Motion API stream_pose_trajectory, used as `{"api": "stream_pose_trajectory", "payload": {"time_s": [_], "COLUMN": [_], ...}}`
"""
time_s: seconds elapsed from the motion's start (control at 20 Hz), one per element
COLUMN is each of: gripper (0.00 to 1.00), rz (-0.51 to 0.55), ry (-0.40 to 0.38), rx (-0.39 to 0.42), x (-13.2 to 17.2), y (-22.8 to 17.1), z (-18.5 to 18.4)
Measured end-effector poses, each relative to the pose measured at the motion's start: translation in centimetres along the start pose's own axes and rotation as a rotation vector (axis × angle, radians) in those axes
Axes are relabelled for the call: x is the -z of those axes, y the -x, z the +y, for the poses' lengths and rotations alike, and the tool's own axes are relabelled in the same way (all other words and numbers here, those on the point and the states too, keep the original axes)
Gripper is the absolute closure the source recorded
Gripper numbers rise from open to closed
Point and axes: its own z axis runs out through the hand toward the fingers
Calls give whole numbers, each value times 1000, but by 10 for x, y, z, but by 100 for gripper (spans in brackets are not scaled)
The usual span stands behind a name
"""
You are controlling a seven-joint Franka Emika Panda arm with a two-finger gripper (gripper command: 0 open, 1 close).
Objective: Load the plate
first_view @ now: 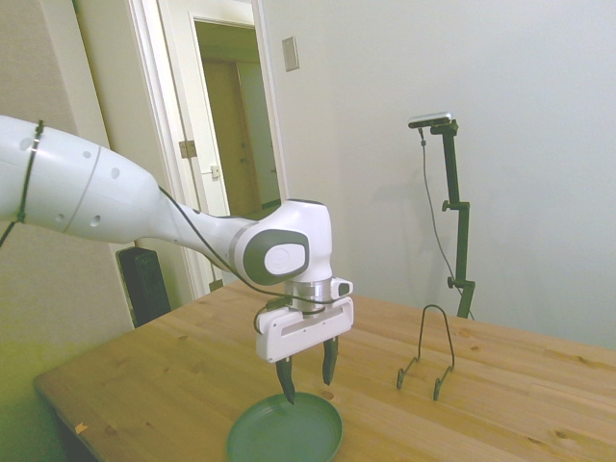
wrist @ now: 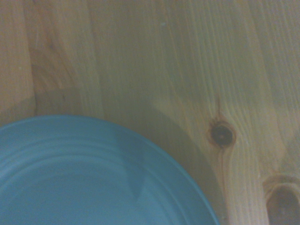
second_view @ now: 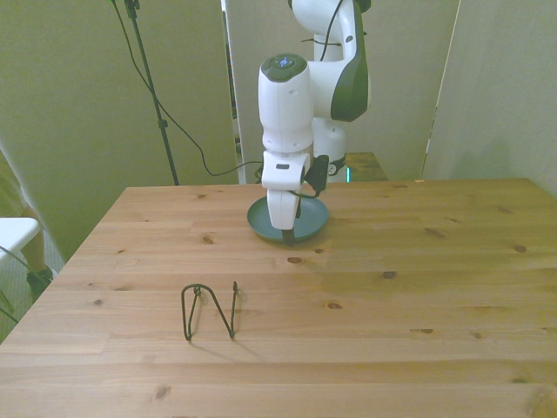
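Note:
The round dark teal-green plate lies flat on the wooden table, near the side view's lower edge. It also shows in the front view toward the table's far edge. My gripper points down over the plate's rim, open. One finger hangs just above the plate's inner surface and the other just outside the rim. In the front view the gripper covers the plate's near rim. The wrist view shows a curved part of the plate and bare wood with knots beside it.
A thin black wire stand stands upright on the table, apart from the plate. In the front view the wire stand is nearer the camera, left of centre. An open doorway lies behind the arm.

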Motion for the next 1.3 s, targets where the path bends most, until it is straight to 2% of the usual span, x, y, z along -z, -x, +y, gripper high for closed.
{"api": "stream_pose_trajectory", "payload": {"time_s": [0.3,0.5,0.55,0.8,1.3], "gripper": [0,0,100,100,100], "rz": [-75,-105,-111,-135,-149], "ry": [-114,-151,-158,-183,-181], "rx": [56,73,73,73,85], "x": [-19,-24,-23,-23,-28], "y": [-9,-12,-13,-17,-24], "z": [10,13,14,19,20]}}
